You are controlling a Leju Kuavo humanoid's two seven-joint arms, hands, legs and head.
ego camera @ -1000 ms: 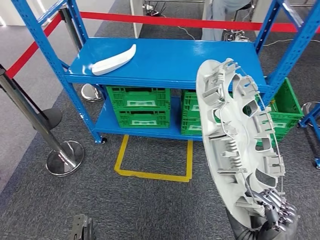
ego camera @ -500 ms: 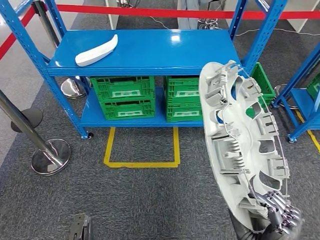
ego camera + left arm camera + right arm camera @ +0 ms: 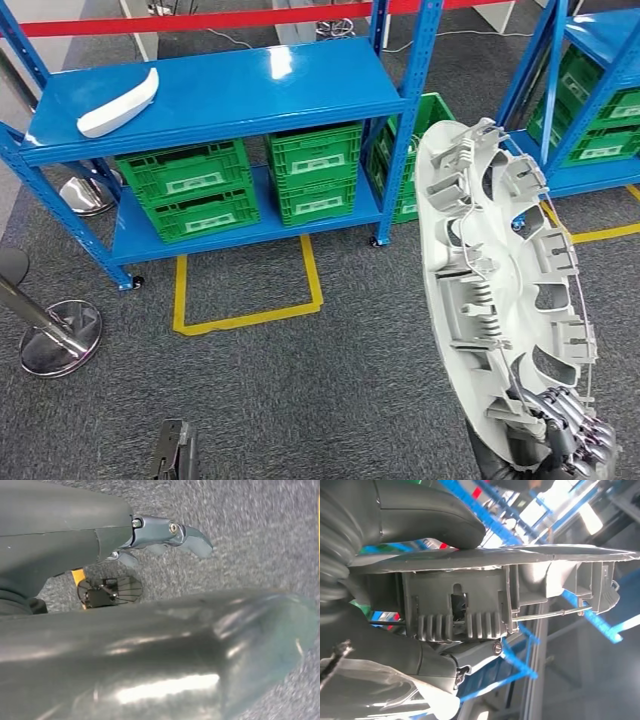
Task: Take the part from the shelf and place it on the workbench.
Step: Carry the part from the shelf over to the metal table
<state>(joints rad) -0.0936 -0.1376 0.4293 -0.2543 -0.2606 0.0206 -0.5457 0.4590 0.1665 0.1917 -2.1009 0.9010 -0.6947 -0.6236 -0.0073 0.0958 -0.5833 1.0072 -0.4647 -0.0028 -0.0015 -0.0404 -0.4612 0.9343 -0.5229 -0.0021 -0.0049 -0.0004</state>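
Note:
A large long, narrow grey plastic part (image 3: 498, 290), ribbed and full of clips on the side facing me, stands nearly upright at the right of the head view. My right hand (image 3: 566, 435) grips its lower edge from below. In the right wrist view the thumb (image 3: 433, 520) lies on one face of the part (image 3: 508, 595) and the fingers press the ribbed face. My left hand (image 3: 75, 535) hangs over the grey carpet, its fingers (image 3: 170, 530) stretched out with nothing in them.
A blue shelf (image 3: 226, 95) stands ahead on the left with a white curved part (image 3: 119, 103) on top and green crates (image 3: 189, 190) below. A second blue shelf (image 3: 596, 100) is at right. Yellow floor tape (image 3: 249, 315), a stanchion base (image 3: 60, 335) and red barrier tape (image 3: 189, 20) are around.
The whole view has swung to the right: the blue shelf has slid left and a second shelf has come in at right. The grey part stays in my right hand.

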